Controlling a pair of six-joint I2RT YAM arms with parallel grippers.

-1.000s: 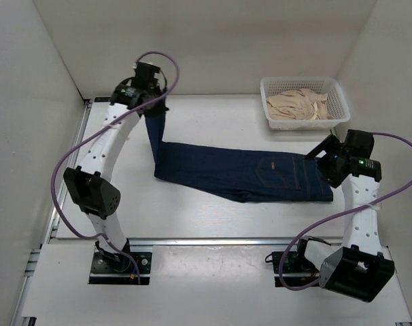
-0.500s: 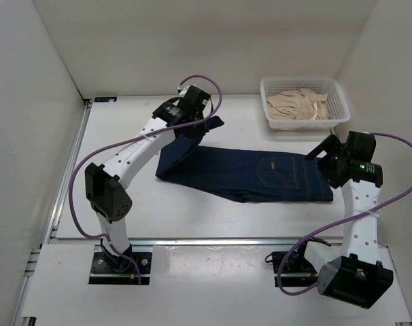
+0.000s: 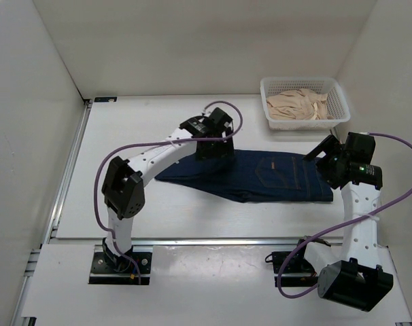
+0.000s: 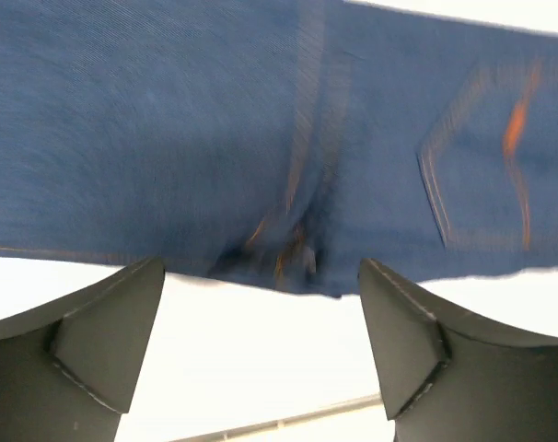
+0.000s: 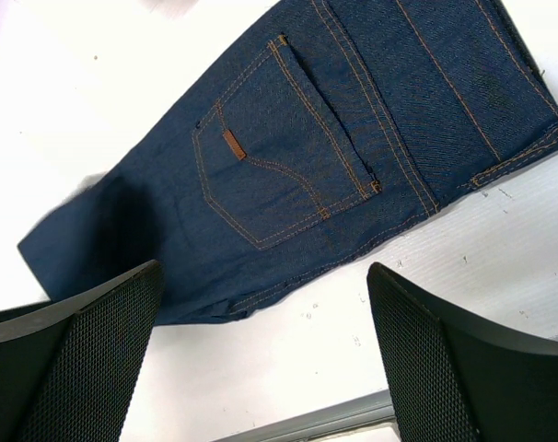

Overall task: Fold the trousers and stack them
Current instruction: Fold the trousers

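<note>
The trousers (image 3: 274, 178) are dark blue jeans lying flat across the middle of the table, waistband to the right, a stitched back pocket facing up. My left gripper (image 3: 217, 148) hovers over their left half, where the leg part lies folded back on top. In the left wrist view the left gripper (image 4: 261, 267) is open with nothing between its fingers, and the trousers (image 4: 168, 138) fill the upper part. My right gripper (image 3: 323, 149) stays by the waistband end. It is open and empty in the right wrist view (image 5: 262, 272), well above the trousers (image 5: 288, 157).
A white plastic basket (image 3: 304, 81) stands at the back right and holds beige cloth (image 3: 298, 105). White walls close in the table on the left, back and right. An aluminium rail (image 3: 213, 239) runs along the near edge.
My left gripper carried the leg end from the far left corner rightwards over the trousers, then opened and let it go. The right arm has barely moved.
</note>
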